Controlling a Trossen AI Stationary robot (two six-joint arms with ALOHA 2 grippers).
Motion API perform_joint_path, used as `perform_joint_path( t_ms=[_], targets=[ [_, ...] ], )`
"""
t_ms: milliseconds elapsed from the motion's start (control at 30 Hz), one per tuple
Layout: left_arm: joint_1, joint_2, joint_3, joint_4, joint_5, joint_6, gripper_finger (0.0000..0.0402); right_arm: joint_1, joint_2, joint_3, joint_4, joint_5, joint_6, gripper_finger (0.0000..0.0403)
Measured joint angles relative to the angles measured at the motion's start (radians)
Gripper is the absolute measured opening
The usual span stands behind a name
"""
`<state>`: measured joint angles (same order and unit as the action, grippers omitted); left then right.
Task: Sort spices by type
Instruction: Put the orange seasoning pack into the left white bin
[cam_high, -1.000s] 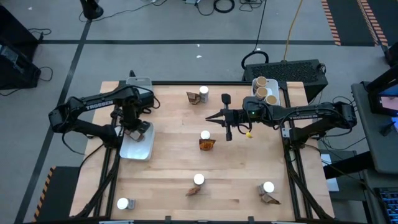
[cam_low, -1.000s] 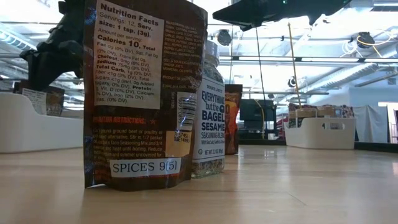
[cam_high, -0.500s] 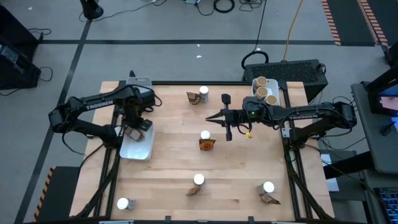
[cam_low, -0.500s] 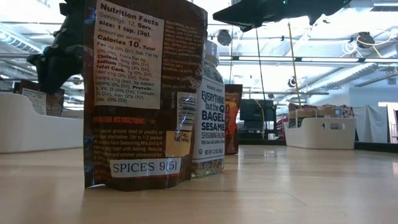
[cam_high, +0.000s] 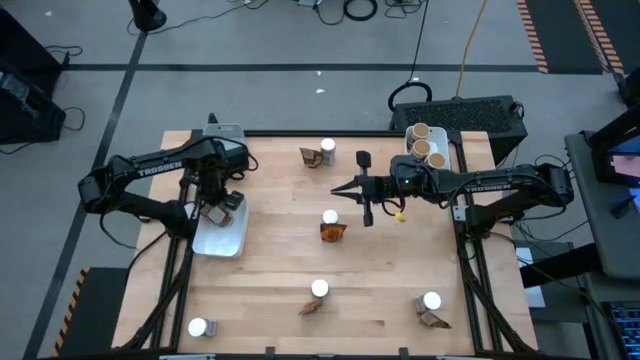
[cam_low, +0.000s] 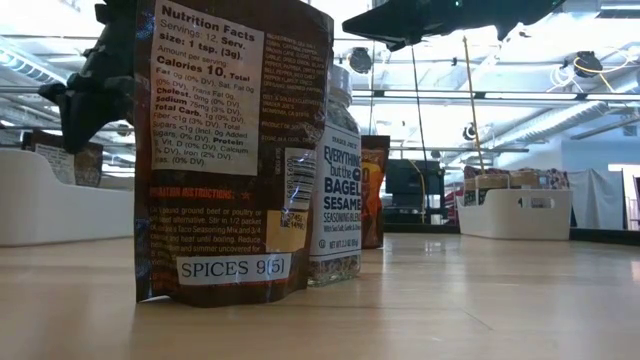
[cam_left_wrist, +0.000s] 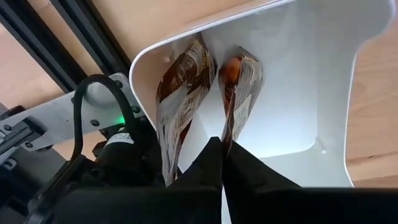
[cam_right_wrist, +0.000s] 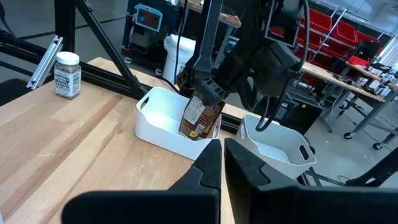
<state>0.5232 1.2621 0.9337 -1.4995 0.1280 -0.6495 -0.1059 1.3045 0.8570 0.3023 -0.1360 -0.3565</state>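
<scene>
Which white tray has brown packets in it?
The white tray under the left arm's fingers holds two brown packets; the other white tray holds tan-topped jars.

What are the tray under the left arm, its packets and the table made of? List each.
Tray: looks like white moulded plastic; smooth, faintly glossy walls, rounded corners.
Packets: probably foil or plastic film; crinkled, shiny, printed brown.
Table: pale wood, seemingly butcher-block; visible grain and plank seams.
</scene>
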Motion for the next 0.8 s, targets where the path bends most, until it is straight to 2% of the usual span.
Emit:
perform_joint_path(
  t_ms=[800],
  targets=[
    [0.0, 0.0, 0.0, 0.025, -0.109, -0.026, 0.0004, 0.0, 0.0, 0.0, 0.0, 0.0, -0.004, 0.0]
  ],
)
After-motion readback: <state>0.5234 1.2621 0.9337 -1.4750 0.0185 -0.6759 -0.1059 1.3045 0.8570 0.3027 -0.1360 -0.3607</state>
